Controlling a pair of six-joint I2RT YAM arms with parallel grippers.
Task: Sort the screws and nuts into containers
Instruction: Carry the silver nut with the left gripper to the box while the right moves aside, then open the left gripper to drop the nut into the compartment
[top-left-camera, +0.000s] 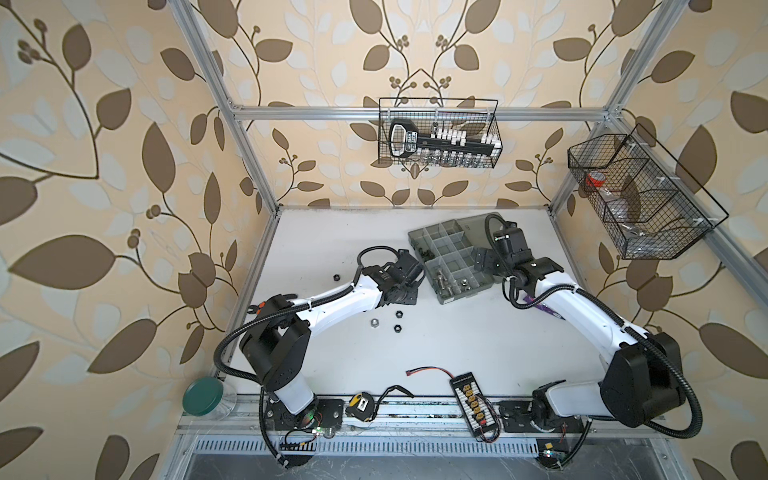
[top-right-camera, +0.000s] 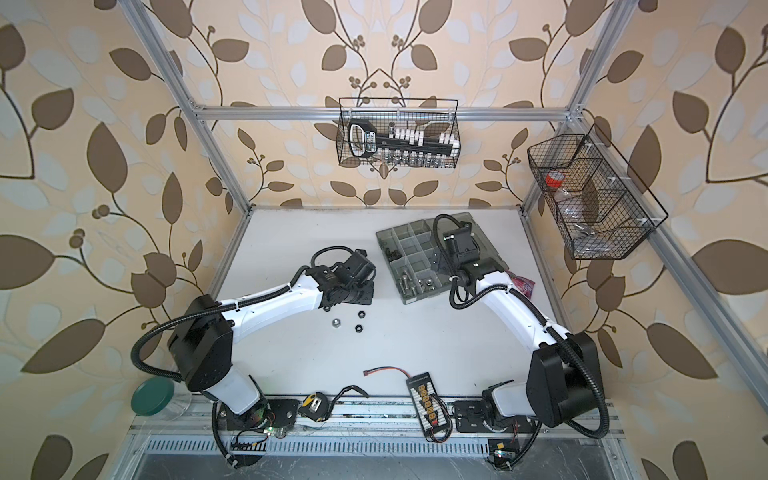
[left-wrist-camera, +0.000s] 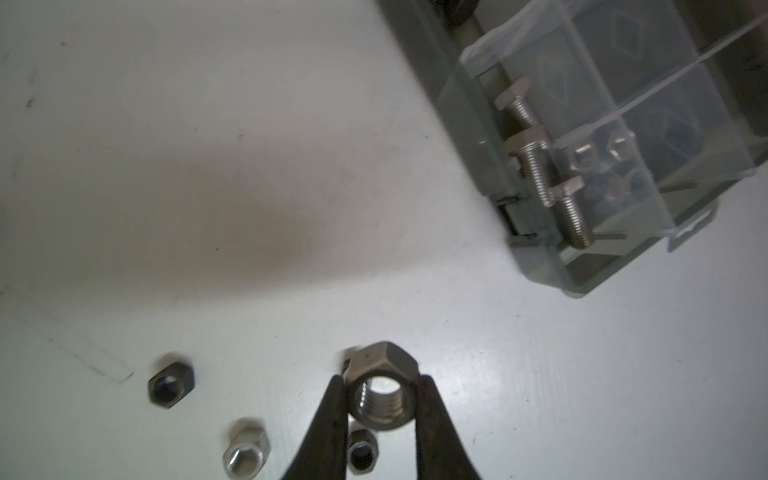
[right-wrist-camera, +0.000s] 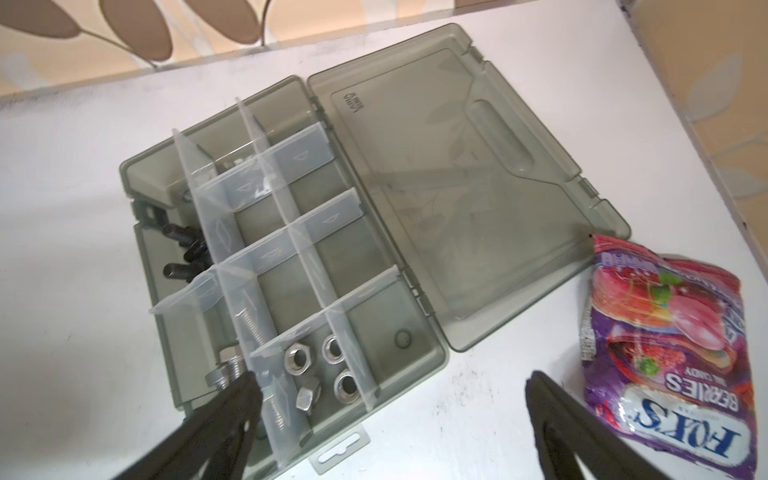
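**Left gripper has a nut pinched; right gripper spread over the case**

- Left gripper (left-wrist-camera: 382, 380): jaws closed on a grey-silver nut (left-wrist-camera: 386, 358), one finger on each side of it, its threaded hole facing the wrist camera. In both top views this gripper is over the white table (top-left-camera: 457, 340), near the left edge of the organizer case (top-left-camera: 417, 237) but apart from it.
- Loose on the table by that gripper: a black nut (left-wrist-camera: 171, 384), a shiny nut (left-wrist-camera: 245, 453) and a small dark nut (left-wrist-camera: 361, 457), the last partly behind a finger. A lone black nut (top-left-camera: 335, 276) lies farther left.
- Right gripper (right-wrist-camera: 390, 378): jaws spread wide with nothing between them, above a corner of the case.
- Case lid (right-wrist-camera: 457, 187): flat open on the table.
- Containers: sorted silver nuts (right-wrist-camera: 307, 395) are in the middle compartment of the near end row. Silver screws (right-wrist-camera: 227, 369) are in the one beside it, and black screws (right-wrist-camera: 183, 248) are farther along the same wall.
- Candy bag (right-wrist-camera: 665, 332): just beside the lid.
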